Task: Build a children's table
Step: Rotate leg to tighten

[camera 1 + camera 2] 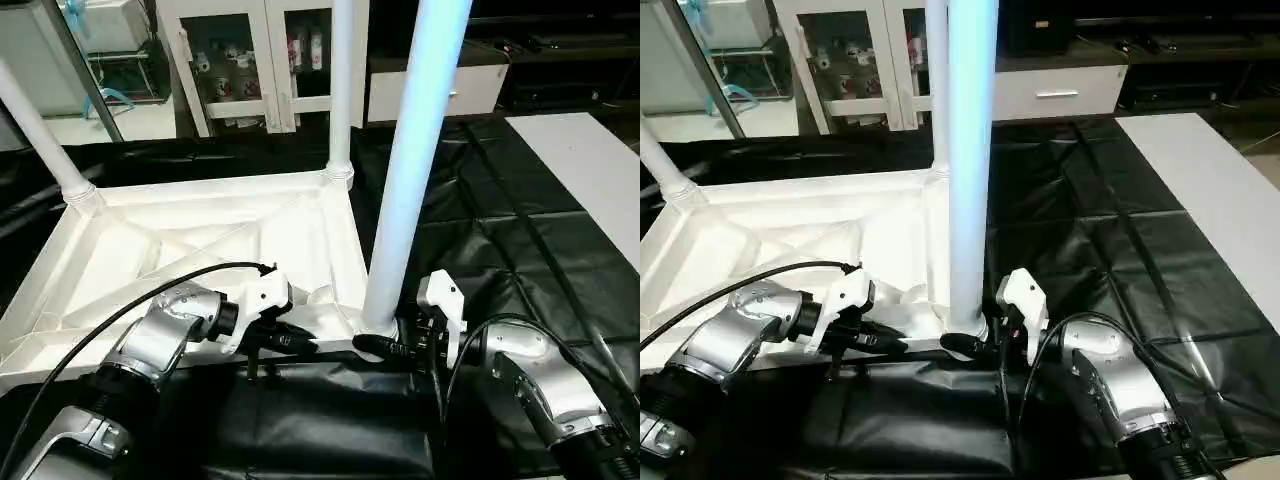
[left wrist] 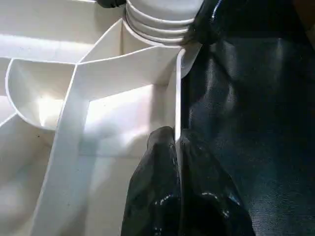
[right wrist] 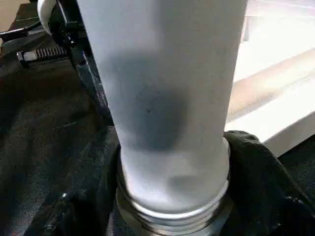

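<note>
1. The white plastic rectangular tabletop [image 1: 200,240] lies upside down on the black-covered work table [image 1: 520,250], ribbed underside facing up.
2. Three long white tapered tube legs stand upright in its rounded corner sockets: the near-right leg [image 1: 410,160], the far-right leg [image 1: 341,80] and the far-left leg [image 1: 40,130].
3. The left gripper [image 2: 175,147] sits at the tabletop's near edge, just left of the near-right leg. Its two black fingers [image 2: 152,187] are pressed together on the thin upright rim wall [image 2: 177,88] of the tabletop, one finger on each side.
4. The right gripper [image 1: 975,347] reaches in from the right at the base of the near-right leg. In the right wrist view its black fingers [image 3: 256,167] stand on either side of the leg's threaded foot, close around it.
5. Whether those fingers press the leg or merely flank it cannot be told.
6. A white flat panel [image 1: 590,170] lies on the work table's far right.
</note>
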